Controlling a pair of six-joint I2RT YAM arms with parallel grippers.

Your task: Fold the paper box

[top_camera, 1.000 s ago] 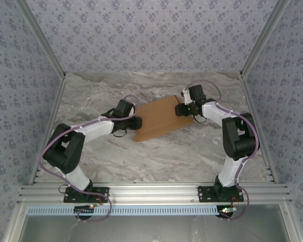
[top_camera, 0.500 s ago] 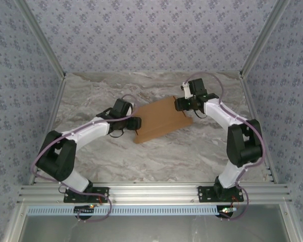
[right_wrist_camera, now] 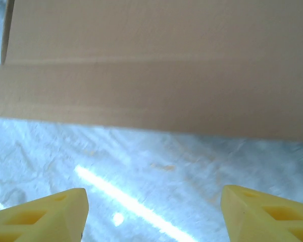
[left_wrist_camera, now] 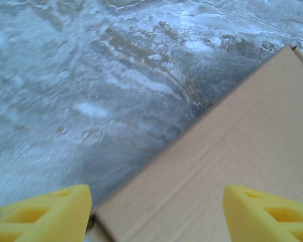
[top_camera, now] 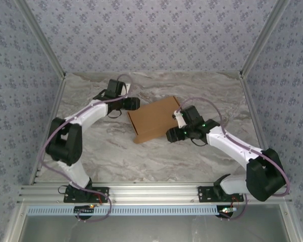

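You have paper box (top_camera: 154,119) lying flat on marble tabletop (top_camera: 101,151), near middle, turned at angle to arms. Left jaws released, spread wide, grasping nothing, just beside box's far left corner. In your left wrist view, one yellow fingertip (left_wrist_camera: 267,214) sits over brown cardboard, other over bare tabletop. Right jaws also released and empty, just off box's near right edge. Strip of tabletop separates their fingertips (right_wrist_camera: 40,217) from box's side.
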